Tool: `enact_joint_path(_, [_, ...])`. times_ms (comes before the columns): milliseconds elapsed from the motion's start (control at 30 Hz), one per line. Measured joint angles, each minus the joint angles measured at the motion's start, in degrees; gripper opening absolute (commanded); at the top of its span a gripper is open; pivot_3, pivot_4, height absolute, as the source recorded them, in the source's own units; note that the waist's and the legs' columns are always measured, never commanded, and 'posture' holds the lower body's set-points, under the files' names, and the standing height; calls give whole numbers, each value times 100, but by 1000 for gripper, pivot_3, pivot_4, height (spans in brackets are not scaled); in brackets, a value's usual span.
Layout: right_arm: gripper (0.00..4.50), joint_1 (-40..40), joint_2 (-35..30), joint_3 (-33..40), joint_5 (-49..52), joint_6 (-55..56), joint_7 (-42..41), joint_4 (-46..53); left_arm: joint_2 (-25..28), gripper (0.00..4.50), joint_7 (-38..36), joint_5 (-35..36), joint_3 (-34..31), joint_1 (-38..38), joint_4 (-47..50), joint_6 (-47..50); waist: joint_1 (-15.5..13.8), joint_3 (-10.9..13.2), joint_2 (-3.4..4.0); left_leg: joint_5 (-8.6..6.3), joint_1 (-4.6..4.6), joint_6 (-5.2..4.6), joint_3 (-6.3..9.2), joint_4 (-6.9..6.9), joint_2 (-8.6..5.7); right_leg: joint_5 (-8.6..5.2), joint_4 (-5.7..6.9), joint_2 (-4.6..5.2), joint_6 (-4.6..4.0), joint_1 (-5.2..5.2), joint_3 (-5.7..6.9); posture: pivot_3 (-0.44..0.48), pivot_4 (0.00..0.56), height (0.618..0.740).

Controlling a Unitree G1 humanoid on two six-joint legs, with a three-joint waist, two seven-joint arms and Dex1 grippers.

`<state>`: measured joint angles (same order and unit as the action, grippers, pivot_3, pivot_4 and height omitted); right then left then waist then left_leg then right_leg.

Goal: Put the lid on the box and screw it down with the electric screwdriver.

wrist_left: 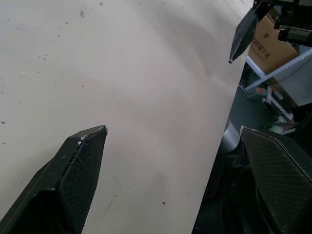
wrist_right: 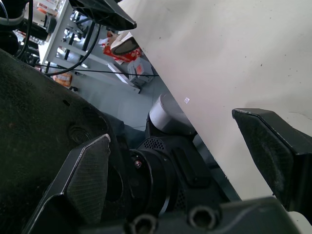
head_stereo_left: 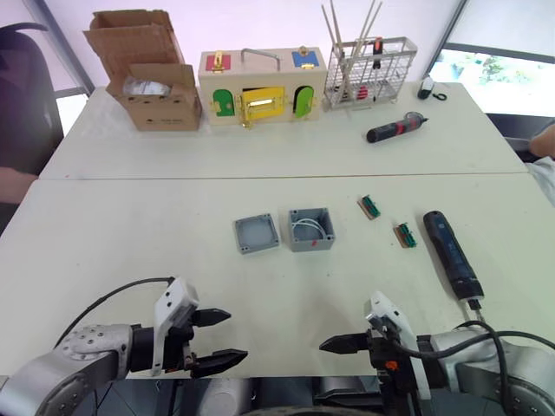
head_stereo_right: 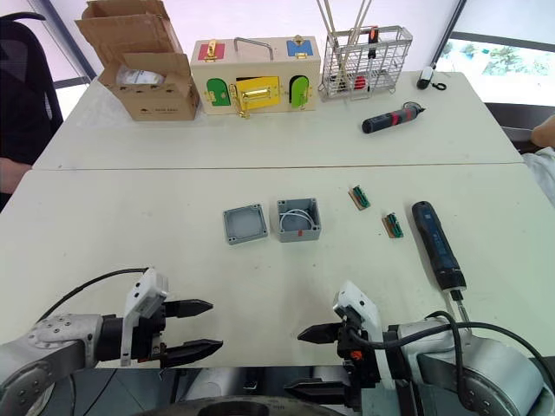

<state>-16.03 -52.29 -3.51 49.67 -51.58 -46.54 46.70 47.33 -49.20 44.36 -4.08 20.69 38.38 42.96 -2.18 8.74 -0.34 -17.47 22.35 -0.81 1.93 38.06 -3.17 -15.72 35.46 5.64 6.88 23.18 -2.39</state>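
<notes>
While the lid lay beside the box, nothing seemed done; both pincers, left and right, hung released and empty.

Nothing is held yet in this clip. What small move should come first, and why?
Probably the left pincer should reach forward toward the lid. It lies flat on the table just left of the box, which is open with white wires showing. Both pincers are open and empty at the near edge, and the electric screwdriver lies untouched on the right; it is needed only after the lid is on.
</notes>
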Motion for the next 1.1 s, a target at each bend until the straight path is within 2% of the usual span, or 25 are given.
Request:
enact_joint_path(400, [4476, -122, -3, -67, -396, 371, -105, -52, 0, 4500, -55, 6, 0, -76, -1, 13, 2, 0, 0, 0, 0, 0, 0, 0, 0, 0, 0, -1, 0, 0, 0, 0, 150, 737])
enact_joint_path(567, [4476, -76, 100, -240, -854, 637, 11, -181, -101, 4500, 44, 11, -53, -124, -12, 11, 2, 0, -1, 0, 0, 0, 0, 1, 0, 0, 1, -2, 1, 1, 1, 0, 150, 737])
enact_joint_path(733, [4476, 18, 235, -87, -689, 694, -52, -249, -108, 4500, 4, 82, -195, -233, -127, 35, 4, -1, 0, 0, 0, 0, 0, 1, 0, 1, 2, -2, 1, 1, 3, 0, 150, 737])
enact_joint_path(833, [4476, 92, 220, 11, -601, 628, -65, -249, 74, 4500, -87, 54, -192, -354, -196, 49, -2, -1, 0, 0, 0, 1, 0, 1, 0, 1, 3, -2, 1, 1, 4, 0, 150, 737])
enact_joint_path(967, [4476, 391, 41, 451, -54, 133, 142, -191, 890, 4500, -306, -210, -217, -1303, -751, 185, -9, 0, -1, 3, 0, 5, 9, 8, -1, 1, 15, -4, -1, 1, 16, 0, 150, 737])
enact_joint_path(1100, [4476, 894, -112, 1112, 1302, -454, 745, -55, 1621, 4500, -756, -640, 23, -2855, -1621, 271, 5, 2, -4, 2, 0, 3, 8, 6, -3, 3, 24, -6, 2, 7, 18, 0, 150, 737])
